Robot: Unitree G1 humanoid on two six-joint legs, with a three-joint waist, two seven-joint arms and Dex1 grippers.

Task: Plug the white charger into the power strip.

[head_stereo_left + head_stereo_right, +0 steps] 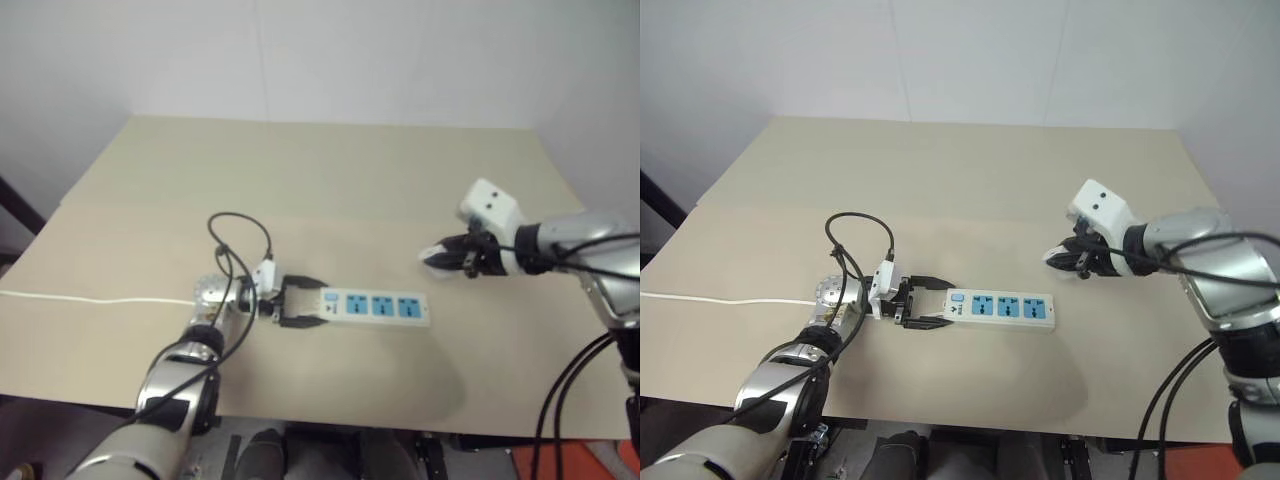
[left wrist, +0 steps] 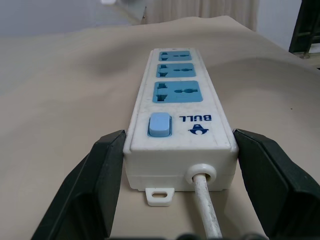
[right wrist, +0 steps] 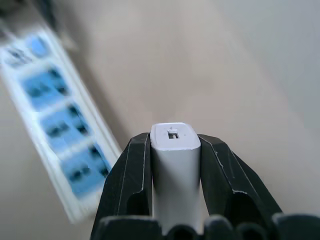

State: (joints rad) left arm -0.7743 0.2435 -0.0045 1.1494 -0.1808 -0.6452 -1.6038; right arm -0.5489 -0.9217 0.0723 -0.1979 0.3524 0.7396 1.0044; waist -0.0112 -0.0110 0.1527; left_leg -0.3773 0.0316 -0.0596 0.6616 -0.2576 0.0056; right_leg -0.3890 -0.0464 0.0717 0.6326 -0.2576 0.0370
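Left gripper (image 1: 300,303): closed on switch end of the power strip (image 1: 375,307), one finger against each long side, pinning it flat on the table (image 1: 330,180). Thin white cord (image 1: 95,298): trailing off to the left edge. Three blue sockets: all empty. Right gripper (image 1: 1065,256): clamped on the white charger (image 3: 175,165), lifted off the table, just right of and beyond the strip's far end. Progress: strip steadied, charger picked up; aligning prongs over a socket and pressing in not yet done. Clearance: bare tabletop all round the strip, near edge closest; open air between charger and sockets.
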